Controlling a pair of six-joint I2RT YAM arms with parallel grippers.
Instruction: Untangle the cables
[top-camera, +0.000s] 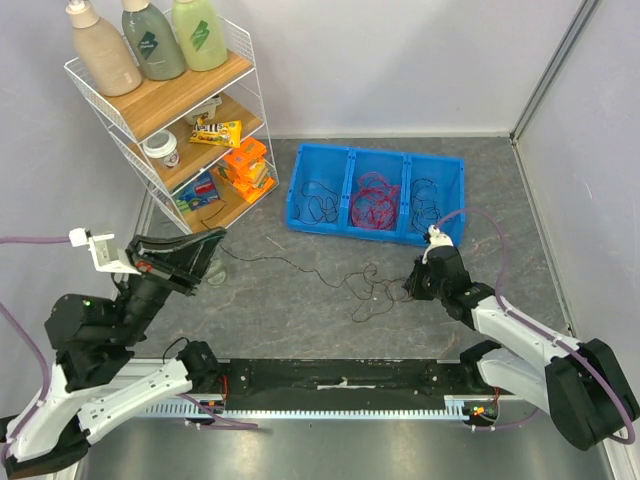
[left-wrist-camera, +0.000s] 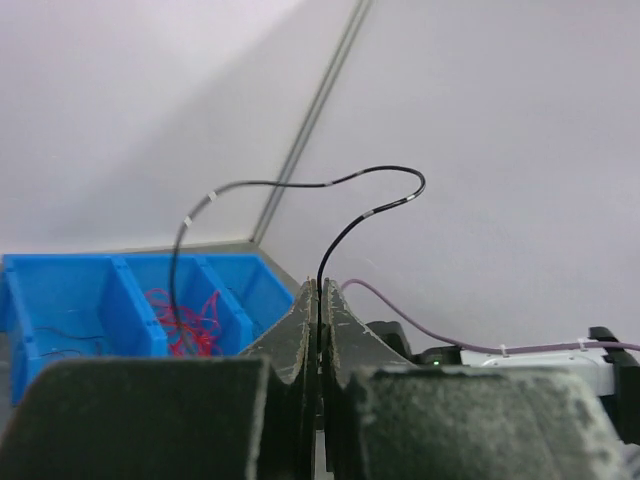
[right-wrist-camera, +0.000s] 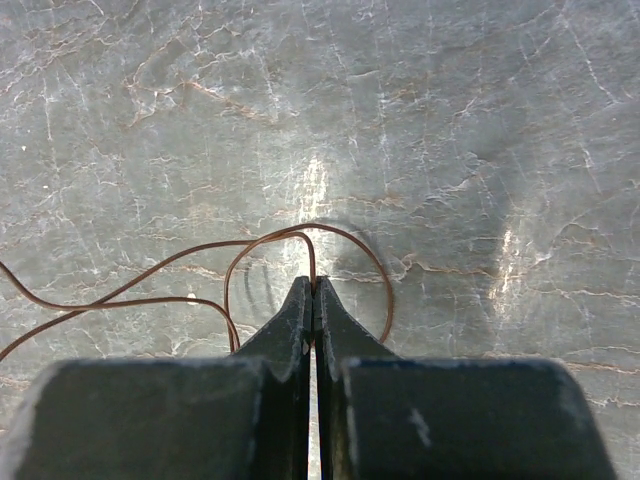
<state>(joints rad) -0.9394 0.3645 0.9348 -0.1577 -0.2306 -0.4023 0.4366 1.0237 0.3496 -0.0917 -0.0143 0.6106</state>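
nearest you, your left tool (left-wrist-camera: 318, 290) is clenched on a thin black strand (left-wrist-camera: 400, 171) that rises from the closed jaws and curls over in the air. your right tool (right-wrist-camera: 313, 286), low over the bench (top-camera: 300, 315), is likewise clamped on a fine reddish-brown wire (right-wrist-camera: 340, 231) that loops just ahead of its tips. between the two tools the loose tangle of cables (top-camera: 368, 285) lies on the bench, with one strand trailing off toward the left tool. if you pull the tools apart too hard, i judge the knot will cinch tight instead of opening, or a hair-thin wire will slip from the jaws. the trailing strand passes near the foot of the wire shelf (top-camera: 240, 60) and could snag there. beyond, the blue bin (top-camera: 300, 222) holds a red clump (top-camera: 372, 205) in its middle compartment, with black wires either side.
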